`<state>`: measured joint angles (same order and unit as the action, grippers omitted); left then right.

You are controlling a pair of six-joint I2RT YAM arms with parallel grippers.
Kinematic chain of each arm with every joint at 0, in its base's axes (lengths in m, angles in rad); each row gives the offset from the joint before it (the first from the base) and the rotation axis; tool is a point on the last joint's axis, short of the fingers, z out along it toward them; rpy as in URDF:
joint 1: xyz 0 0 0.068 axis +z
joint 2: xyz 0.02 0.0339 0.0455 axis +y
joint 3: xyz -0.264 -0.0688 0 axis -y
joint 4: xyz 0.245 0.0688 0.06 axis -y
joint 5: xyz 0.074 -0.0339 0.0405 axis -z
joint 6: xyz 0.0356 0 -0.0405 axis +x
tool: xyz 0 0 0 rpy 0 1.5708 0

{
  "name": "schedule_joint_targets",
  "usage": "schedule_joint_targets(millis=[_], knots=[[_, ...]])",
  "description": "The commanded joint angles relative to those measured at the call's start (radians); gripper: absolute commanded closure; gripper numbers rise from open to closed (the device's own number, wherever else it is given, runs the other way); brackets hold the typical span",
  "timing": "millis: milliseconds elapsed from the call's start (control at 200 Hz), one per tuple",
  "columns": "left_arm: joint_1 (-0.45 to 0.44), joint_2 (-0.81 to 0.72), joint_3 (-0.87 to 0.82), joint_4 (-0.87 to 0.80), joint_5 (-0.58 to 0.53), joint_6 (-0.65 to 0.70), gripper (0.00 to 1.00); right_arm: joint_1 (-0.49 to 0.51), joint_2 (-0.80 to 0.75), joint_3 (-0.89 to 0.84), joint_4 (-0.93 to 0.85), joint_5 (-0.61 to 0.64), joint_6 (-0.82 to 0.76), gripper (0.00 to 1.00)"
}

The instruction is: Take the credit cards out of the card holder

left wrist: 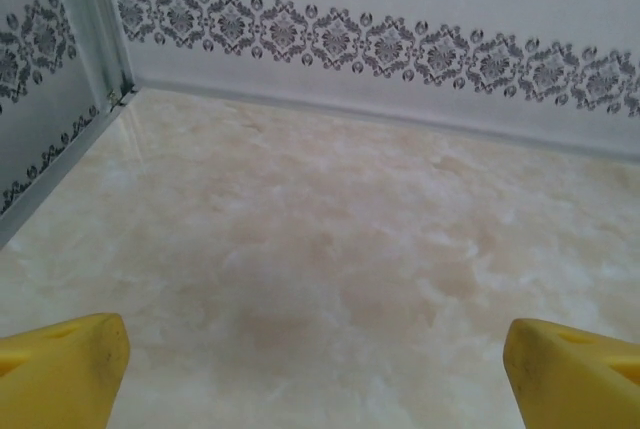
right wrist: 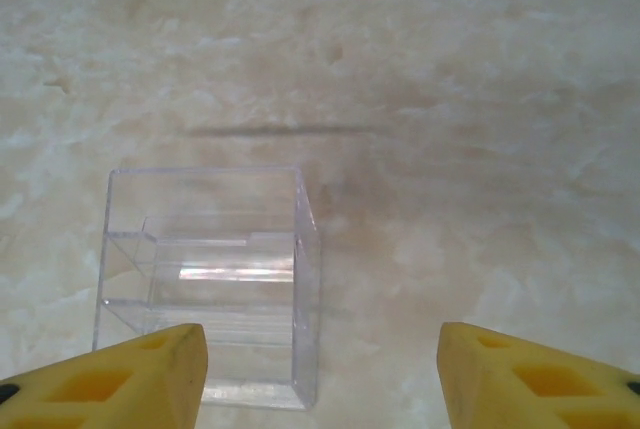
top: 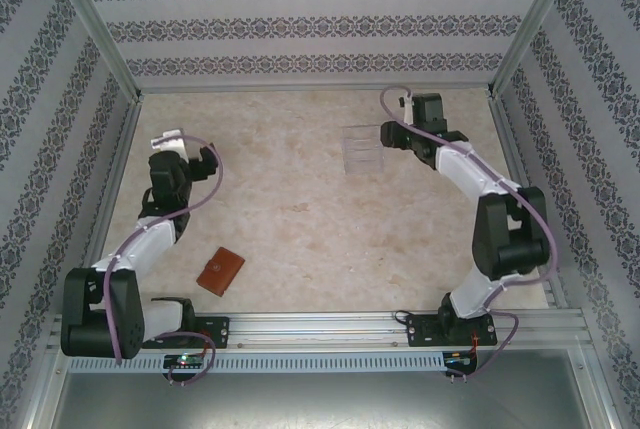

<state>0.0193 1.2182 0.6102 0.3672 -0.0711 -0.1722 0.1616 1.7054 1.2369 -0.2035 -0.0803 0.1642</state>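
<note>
Near the left arm's base: the card holder is lying flat on the table, brown outside facing up and looking folded shut. It is sitting just right of the left arm and well apart from both grippers.
Left gripper: the left gripper is hanging over bare table and facing the back left corner. Its yellow fingers are standing spread wide, with nothing sitting between them.
Right gripper: the right gripper is hovering over the far right part of the table. Its fingers are standing apart and are not pinching anything.
Clear box: the clear box is resting on the table toward the back, just beside the right gripper. In the right wrist view, the finger at the left is covering the box's near corner, and I cannot tell whether the two are touching. From above, the box is showing just left of that gripper.
Walls: the patterned walls are closing in the table at the back and on both sides.
</note>
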Motion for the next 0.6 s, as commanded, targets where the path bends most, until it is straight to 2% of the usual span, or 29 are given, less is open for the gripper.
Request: schedule_joint_targets(millis=[0,220,420,600], knots=[[-0.016,-0.006,0.121,-0.366,0.006,-0.14,0.05,0.003,0.104,0.127,-0.169,-0.053,0.061,0.42],[-0.025,0.023,0.247,-0.632,0.128,-0.231,0.08,0.007,0.277,0.325,-0.26,-0.05,0.086,0.53],[-0.034,0.024,0.246,-0.685,0.212,-0.259,0.08,0.008,0.398,0.461,-0.304,-0.052,0.08,0.58],[-0.042,0.03,0.243,-0.692,0.23,-0.269,0.07,0.009,0.477,0.531,-0.325,-0.089,0.084,0.59]])
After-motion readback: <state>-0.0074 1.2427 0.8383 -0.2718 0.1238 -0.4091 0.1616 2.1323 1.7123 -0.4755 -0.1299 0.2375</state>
